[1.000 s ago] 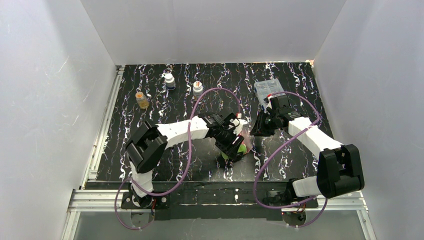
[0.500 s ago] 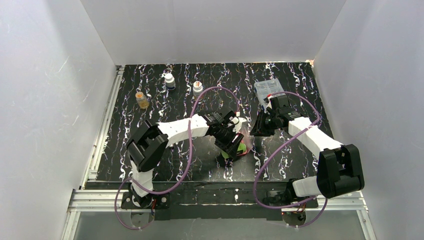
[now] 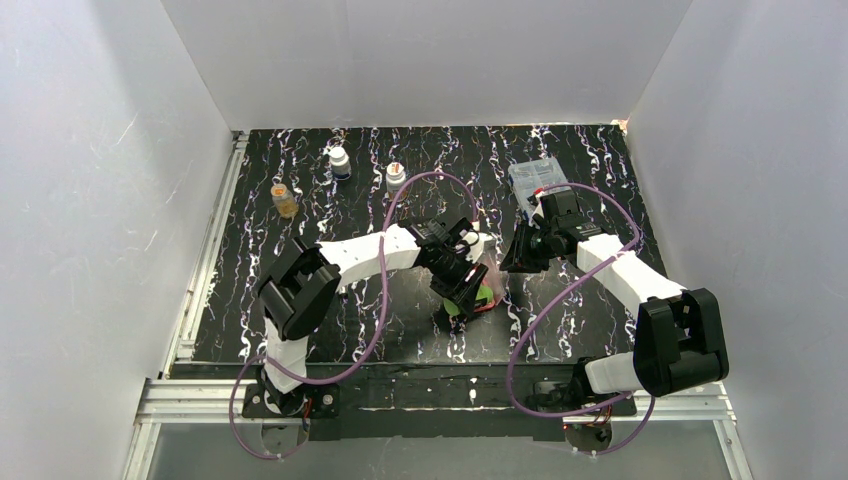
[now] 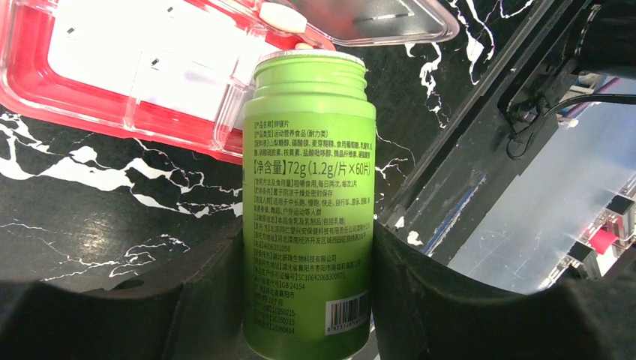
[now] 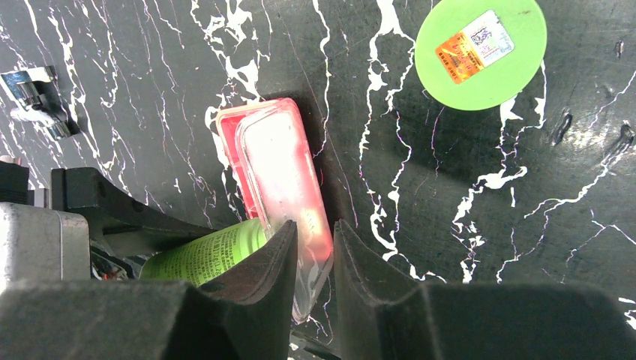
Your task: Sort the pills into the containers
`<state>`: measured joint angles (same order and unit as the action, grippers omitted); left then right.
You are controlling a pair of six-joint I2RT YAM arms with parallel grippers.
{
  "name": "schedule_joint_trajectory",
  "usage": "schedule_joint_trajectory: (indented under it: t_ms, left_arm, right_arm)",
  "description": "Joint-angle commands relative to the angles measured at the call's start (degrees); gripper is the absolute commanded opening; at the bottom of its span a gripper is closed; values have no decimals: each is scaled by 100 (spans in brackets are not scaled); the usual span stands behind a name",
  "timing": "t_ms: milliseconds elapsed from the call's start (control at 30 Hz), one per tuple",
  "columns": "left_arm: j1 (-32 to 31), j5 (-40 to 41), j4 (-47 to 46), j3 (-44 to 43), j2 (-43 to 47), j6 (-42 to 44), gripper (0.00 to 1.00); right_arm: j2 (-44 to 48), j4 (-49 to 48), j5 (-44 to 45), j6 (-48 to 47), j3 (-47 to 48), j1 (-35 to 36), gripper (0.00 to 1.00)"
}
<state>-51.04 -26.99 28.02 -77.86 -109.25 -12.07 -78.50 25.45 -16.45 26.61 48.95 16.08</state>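
My left gripper (image 4: 304, 259) is shut on a green pill bottle (image 4: 309, 150), uncapped and tipped with its mouth at the edge of the red pill case (image 4: 112, 112). The case's whitish containers (image 4: 150, 52) lie open under a raised clear lid (image 4: 375, 19). One white pill (image 4: 283, 16) lies at the case's edge by the bottle mouth. My right gripper (image 5: 315, 247) is shut on the end of the clear lid of the case (image 5: 274, 161). In the top view both grippers (image 3: 470, 288) (image 3: 515, 262) meet at the case (image 3: 490, 268) at mid-table.
The bottle's green cap (image 5: 480, 52) lies flat on the black marbled table, also seen near the front (image 3: 448, 312). Three small bottles (image 3: 340, 162) (image 3: 396, 177) (image 3: 284, 200) stand at the back left. A clear plastic box (image 3: 537, 178) sits at the back right.
My left arm has shifted slightly to the right with the green bottle still in its grip. The right arm and the case have not moved.
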Motion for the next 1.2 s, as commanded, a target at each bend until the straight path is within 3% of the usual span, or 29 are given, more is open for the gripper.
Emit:
schedule_joint_trajectory:
  t_ms: [0,667,1167]
  left_arm:
    - [59,-233,230,-204,-24,-68,0]
    - [52,-116,222,-269,162,178,0]
    - [-475,1059,708,-628,116,919,0]
  right_arm:
    - [-6,-145,2,-69,-7,-38,31]
    - [17,-146,-34,-85,7,-36,31]
    - [15,-152,-18,-76,23,-38,31]
